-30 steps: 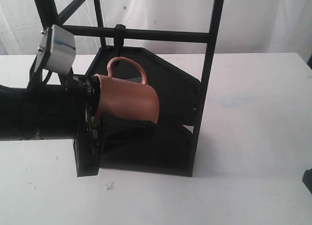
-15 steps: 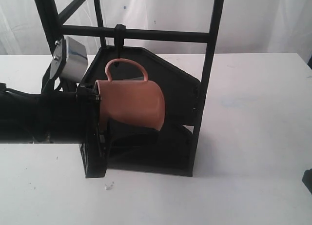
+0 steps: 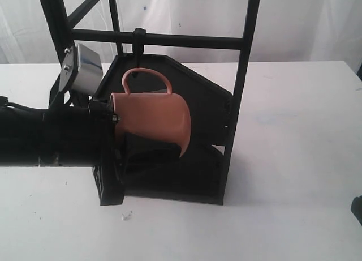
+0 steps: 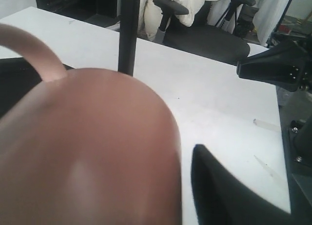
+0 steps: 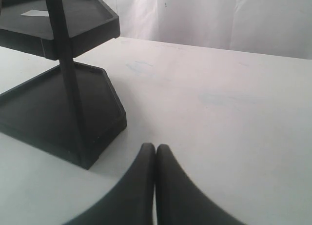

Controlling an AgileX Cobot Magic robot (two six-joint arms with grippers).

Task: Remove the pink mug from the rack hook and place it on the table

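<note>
Exterior view: the left gripper [image 3: 116, 128] is closing on the mouth end of the pink mug [image 3: 153, 116], reaching it from nine o'clock. The mug lies on its side in the air in front of the black rack [image 3: 243, 74], with its base toward three o'clock. Its handle loop is at twelve o'clock, just under the rack hook [image 3: 137, 48] (touching or not cannot be told). It is clear of the white table [image 3: 294, 159]. In the right wrist view the right gripper [image 5: 155, 186] has its fingers pressed together, near the rack's foot.

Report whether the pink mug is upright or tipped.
Tipped: the salmon-pink ceramic mug lies sideways, its loop handle on top and its base toward the right.
</note>
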